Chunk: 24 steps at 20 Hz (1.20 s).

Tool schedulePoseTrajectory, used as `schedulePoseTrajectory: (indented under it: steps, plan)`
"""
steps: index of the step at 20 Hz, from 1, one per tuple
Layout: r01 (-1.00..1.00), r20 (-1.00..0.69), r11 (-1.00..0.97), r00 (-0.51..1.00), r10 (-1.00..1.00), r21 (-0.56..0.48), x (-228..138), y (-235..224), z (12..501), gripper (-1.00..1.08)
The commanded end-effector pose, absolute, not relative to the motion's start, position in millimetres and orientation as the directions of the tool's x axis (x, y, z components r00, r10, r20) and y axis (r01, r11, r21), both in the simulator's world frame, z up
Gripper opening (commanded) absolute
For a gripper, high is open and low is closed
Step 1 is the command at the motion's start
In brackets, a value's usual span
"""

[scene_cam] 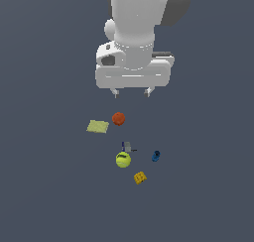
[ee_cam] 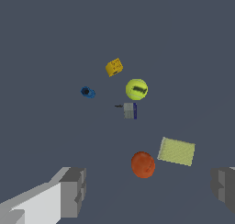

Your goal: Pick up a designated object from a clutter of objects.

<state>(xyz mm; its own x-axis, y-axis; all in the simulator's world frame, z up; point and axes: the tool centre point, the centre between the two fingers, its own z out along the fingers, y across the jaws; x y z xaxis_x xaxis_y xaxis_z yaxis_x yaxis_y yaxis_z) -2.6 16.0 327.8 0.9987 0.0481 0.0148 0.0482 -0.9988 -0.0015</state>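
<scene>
My fingers (ee_cam: 69, 191) are spread wide, holding nothing. The pad (ee_cam: 176, 151) lies below, ahead of them beside the orange ball (ee_cam: 143, 164); I should centre over it, clear of that ball.

1. The flat pad (scene_cam: 97, 126) is pale yellow-green with tiny dots.
2. One ball (scene_cam: 118, 118) is orange-red.
3. The other ball (scene_cam: 123, 160) is bright yellow-green (with a dark mark on it).
4. The small piece (scene_cam: 156, 156) is blue.
5. The block (scene_cam: 140, 177) is orange-yellow with a waffle pattern.
6. The tiny piece (scene_cam: 127, 147) is grey with a blue edge.
7. The pincer (scene_cam: 131, 92) is white and grey.
8. The desk (scene_cam: 44, 186) is dark grey-blue.
</scene>
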Motion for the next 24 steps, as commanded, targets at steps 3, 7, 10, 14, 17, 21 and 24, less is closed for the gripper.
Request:
schedulePoseTrajectory:
  steps: [3,7,10,14,17,21,24]
  plan:
    - [0.049,0.017,-0.999,0.999,0.049,0.000,-2,14,328,1.00]
    - [0.053,0.032,-0.999,0.998,0.053,0.015,4,1,332,1.00]
    - [0.051,0.040,-0.998,0.998,0.052,0.023,7,-6,335,1.00]
    - [0.050,0.040,-0.998,0.998,0.051,0.023,7,-6,335,1.00]
    - [0.060,0.039,-0.998,0.997,0.061,0.023,7,-7,333,1.00]
    - [0.087,0.038,-0.996,0.995,0.088,0.025,8,-11,327,1.00]
    - [0.118,0.036,-0.993,0.992,0.119,0.026,8,-15,320,1.00]
